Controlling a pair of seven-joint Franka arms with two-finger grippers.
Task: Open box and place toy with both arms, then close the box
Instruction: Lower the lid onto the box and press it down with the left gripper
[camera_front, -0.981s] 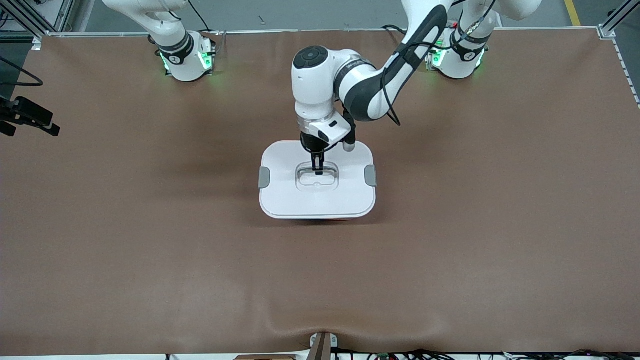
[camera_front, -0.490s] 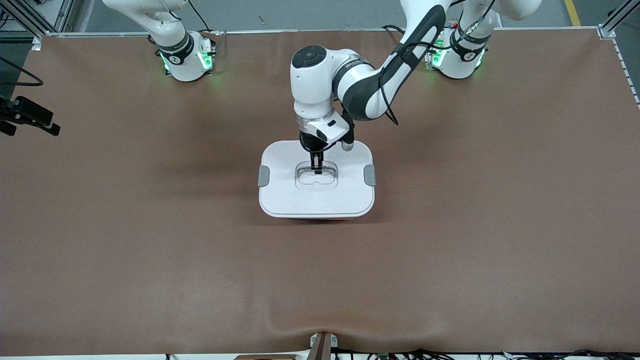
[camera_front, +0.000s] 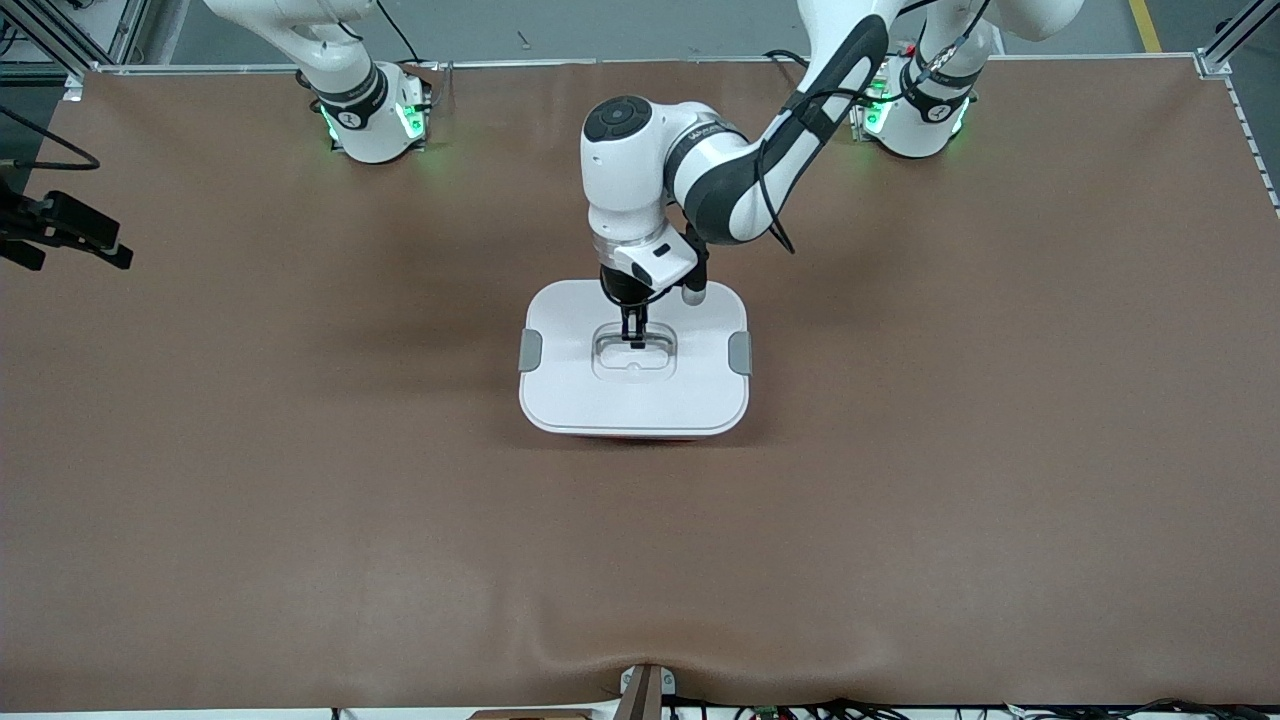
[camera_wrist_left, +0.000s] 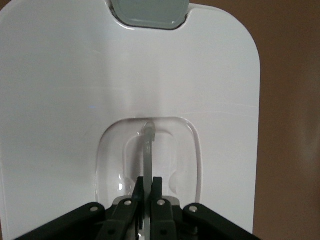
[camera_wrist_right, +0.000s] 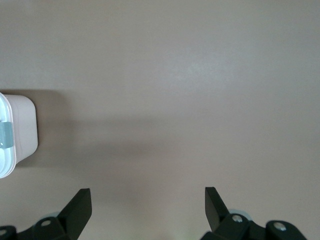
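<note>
We see the box (camera_front: 634, 385), rounded with a smooth white lid, on the matte brown tabletop (camera_front: 300, 500). The left claw (camera_front: 635, 340) sits directly atop it, clenched on the lid's clear recessed handle (camera_wrist_left: 148, 150). The right claw (camera_wrist_right: 147, 205) hangs released over bare tabletop.

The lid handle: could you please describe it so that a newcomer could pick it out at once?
Mid-table stands a white-lidded box. In the lid's centre is a clear recessed well, and across it runs the handle, a thin clear bar pinched by the left claw. Unlike the grey clips on the lid's ends, it is transparent and central.
</note>
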